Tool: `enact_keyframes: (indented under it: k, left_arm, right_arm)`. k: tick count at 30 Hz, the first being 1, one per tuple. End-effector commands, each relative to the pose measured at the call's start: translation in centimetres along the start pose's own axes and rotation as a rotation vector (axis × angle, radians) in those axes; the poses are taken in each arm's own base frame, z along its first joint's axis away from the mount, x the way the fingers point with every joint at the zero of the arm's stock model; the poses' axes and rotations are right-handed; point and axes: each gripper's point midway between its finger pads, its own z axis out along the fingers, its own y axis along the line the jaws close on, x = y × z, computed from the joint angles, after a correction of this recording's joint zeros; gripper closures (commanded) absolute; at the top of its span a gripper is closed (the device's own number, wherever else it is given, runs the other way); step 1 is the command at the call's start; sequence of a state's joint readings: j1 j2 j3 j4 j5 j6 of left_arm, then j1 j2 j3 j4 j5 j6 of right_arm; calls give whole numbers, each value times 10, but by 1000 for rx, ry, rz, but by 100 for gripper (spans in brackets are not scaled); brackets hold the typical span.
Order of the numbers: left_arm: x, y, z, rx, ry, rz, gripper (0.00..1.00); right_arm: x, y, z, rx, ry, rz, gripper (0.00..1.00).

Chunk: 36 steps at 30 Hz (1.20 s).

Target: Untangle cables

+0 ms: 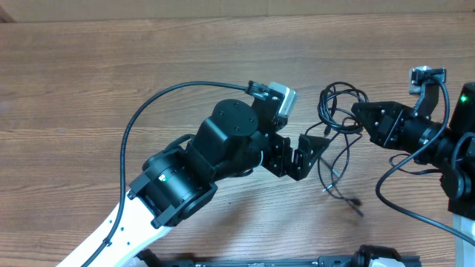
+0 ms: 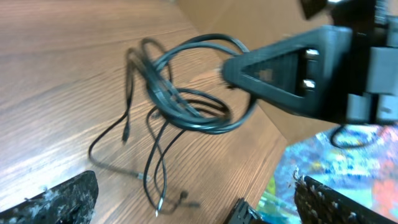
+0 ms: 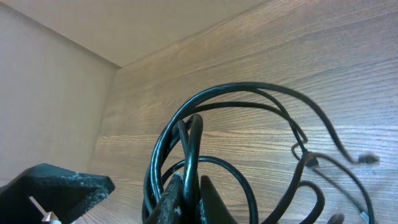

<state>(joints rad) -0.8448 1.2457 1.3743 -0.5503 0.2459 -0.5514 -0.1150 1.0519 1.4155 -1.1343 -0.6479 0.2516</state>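
The cables [image 1: 338,111] are thin black cords bunched in loose loops held up above the wooden table, with strands trailing down to small plug ends [image 1: 356,202]. My right gripper [image 1: 358,113] reaches in from the right and is shut on one side of the bunch. In the right wrist view its jaws [image 3: 198,200] pinch a looped cord [image 3: 186,149] between them. My left gripper [image 1: 310,152] stands open just left of and below the bunch, touching nothing. In the left wrist view the cables [image 2: 180,102] hang ahead of its wide-apart fingers [image 2: 56,199], and the right gripper [image 2: 231,67] holds them.
A thick black arm cable [image 1: 171,93] arcs over the left arm. A beige wall [image 3: 50,93] borders the table on one side. In the left wrist view, the table edge and a colourful surface [image 2: 336,162] lie beyond the right gripper.
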Motion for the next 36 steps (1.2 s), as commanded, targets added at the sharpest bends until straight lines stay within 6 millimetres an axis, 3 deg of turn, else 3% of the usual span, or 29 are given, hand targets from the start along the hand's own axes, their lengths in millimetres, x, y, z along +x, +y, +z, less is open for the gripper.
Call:
enact_keyframes:
  k: [1, 4, 9, 11, 13, 19, 23, 25, 31, 36]
  left_arm:
    - [-6, 6, -2, -45, -37, -19, 0]
    - [8, 14, -2, -73, 36, 390, 6]
    - [27, 25, -5, -66, 150, 959, 6]
    - [31, 20, -5, -14, 163, 1168, 0]
    - [38, 10, -4, 80, 156, 1360, 0]
    - [49, -15, -5, 253, 112, 1399, 15]
    - [54, -23, -5, 314, 100, 1409, 34]
    - [57, -27, -6, 344, 95, 1407, 33]
    - [64, -23, 4, 367, 130, 1388, 37]
    - [70, -17, 16, 376, 165, 1372, 50]
  right_arm:
    - [-3, 4, -3, -2, -20, 0, 96]
    - [6, 6, -3, -22, 16, 22, 96]
    - [33, 2, -4, -9, 123, 96, 96]
    - [42, 1, -6, -4, 156, 118, 96]
    - [52, 13, -8, -76, 203, 96, 96]
    - [61, 25, -10, -163, 253, 79, 96]
    - [62, 26, -6, -190, 280, 82, 96]
    - [63, 28, -4, -209, 298, 92, 96]
    - [65, 37, -6, -278, 315, 70, 96]
    - [65, 37, -6, -278, 315, 69, 96]
